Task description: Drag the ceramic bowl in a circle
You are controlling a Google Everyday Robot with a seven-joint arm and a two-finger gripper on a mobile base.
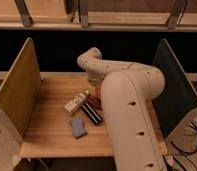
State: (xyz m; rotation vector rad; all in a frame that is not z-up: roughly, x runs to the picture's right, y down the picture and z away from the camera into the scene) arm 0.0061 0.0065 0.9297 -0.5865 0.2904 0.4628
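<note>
Ceramic bowl (98, 91) at mid-worktop (52, 137), only a glossy orange-red sliver showing past the cream arm; its inside is hidden. Gripper (95, 85) reaches down directly over the bowl's rim; cannot tell its opening or hold. Just left: cream rectangular block (77, 101), dark striped bar (92, 113), blue-grey pad (78, 127); worktop is pale wood.

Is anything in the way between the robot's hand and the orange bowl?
Nothing visible. The hand is down right at the ceramic bowl, which the arm mostly hides. The cream block lies close beside the bowl and might get bumped during the circle.
</note>
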